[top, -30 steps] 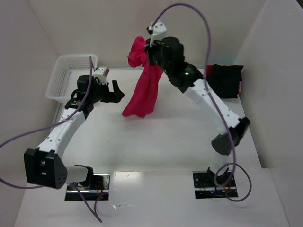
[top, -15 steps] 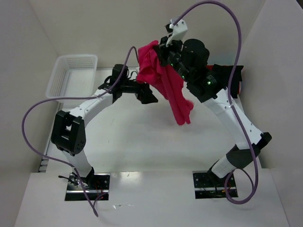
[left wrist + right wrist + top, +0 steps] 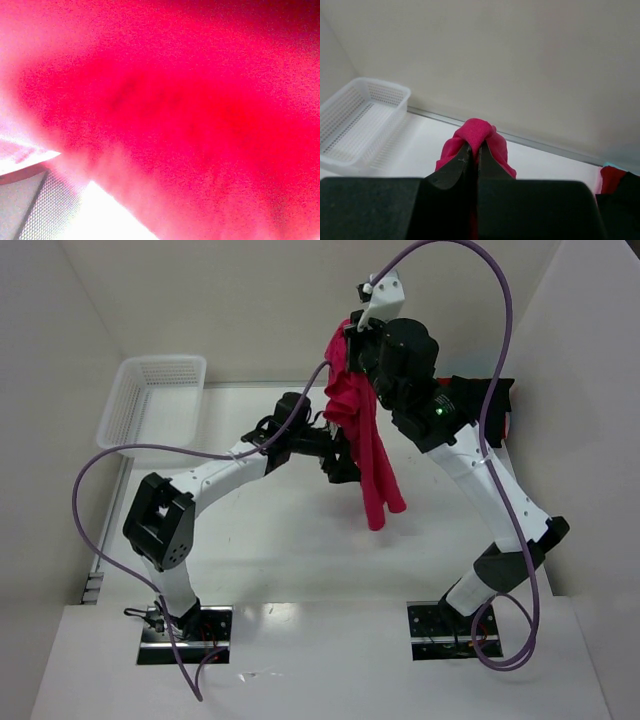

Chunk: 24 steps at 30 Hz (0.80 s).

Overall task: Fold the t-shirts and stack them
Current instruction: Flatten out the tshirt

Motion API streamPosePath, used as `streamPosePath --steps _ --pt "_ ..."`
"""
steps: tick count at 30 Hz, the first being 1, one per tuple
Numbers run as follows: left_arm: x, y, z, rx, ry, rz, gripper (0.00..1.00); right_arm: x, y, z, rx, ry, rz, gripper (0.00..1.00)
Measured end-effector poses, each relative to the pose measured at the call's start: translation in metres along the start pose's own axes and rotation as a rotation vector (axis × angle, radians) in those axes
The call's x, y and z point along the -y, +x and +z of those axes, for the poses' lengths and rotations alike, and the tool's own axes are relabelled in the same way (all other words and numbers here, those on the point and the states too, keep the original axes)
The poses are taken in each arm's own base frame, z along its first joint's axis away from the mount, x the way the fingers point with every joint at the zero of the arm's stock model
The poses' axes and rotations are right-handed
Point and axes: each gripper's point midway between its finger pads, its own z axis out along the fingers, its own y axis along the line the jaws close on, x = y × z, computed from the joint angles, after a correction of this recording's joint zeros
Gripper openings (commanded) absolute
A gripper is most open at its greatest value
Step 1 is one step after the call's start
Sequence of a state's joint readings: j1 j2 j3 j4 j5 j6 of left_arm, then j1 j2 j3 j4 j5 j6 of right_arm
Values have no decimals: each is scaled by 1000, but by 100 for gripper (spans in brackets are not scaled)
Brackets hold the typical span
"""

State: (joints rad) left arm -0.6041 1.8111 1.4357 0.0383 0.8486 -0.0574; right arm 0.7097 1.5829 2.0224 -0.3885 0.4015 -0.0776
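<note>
The right gripper (image 3: pixel 474 149) is raised high over the far half of the white table (image 3: pixel 280 540), its two black fingers pinched tight together on a bunched knob of the soft crimson-red cloth t-shirt (image 3: pixel 366 435). From that pinch the shirt hangs down as one long, crumpled, narrow drape, unfolded, and its lower tip ends over the middle of the table; whether the tip touches the surface cannot be told from above.

The left gripper (image 3: pixel 341 464) reaches in from the left, its arm stretched across the table, and meets the hanging shirt about halfway down its length. Its jaws stand wide apart, with no grip on the cloth to be seen (the left wrist view is filled with blurred red fabric pressed close to the lens, and only one finger's textured pad shows in it, at the lower left).

The plain black cloth t-shirt (image 3: pixel 478 402) lies as a flat dark bundle at the far right of the table, partly behind the right arm and well apart from the red one.

A white plastic mesh basket (image 3: pixel 125 405) sits at the far left corner of the table, beside the left wall
</note>
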Motion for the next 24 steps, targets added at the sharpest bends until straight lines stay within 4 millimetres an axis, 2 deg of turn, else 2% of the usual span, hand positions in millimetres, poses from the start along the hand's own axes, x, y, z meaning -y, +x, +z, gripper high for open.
streamPosePath --steps 5,7,11,13,14,16,17,20,21,22,23,24 --pt "2 30 -9 -41 -62 -68 96 1 19 5 -28 19 4 0" --pt "-1 38 -11 -54 -97 -89 100 -2 34 6 -54 13 2 0" --pt "-14 49 -23 -64 -210 -123 100 -10 64 12 -117 -12 -7 0" --pt "-17 51 -44 -54 -297 -134 100 -16 70 18 -128 -30 -4 0" --pt "-19 48 -62 -32 -354 -140 100 -21 75 21 -142 -42 -5 0" --pt "-24 27 -105 57 -498 -126 100 -29 73 33 -140 -63 2 0" --pt "-26 7 -134 136 -595 -98 100 -35 64 43 -133 -83 10 0" --pt "-19 -32 -186 304 -766 -37 100 -48 29 50 -61 -139 54 0" --pt "-15 -45 -197 352 -793 -12 100 -50 9 47 -21 -159 77 0" --pt "-11 -59 -203 402 -804 18 100 -51 -20 38 38 -188 111 0" --pt "-9 -64 -205 424 -805 31 100 -51 -31 34 64 -200 125 0" --pt "-10 -64 -203 441 -797 44 100 -50 -54 25 117 -219 148 0"
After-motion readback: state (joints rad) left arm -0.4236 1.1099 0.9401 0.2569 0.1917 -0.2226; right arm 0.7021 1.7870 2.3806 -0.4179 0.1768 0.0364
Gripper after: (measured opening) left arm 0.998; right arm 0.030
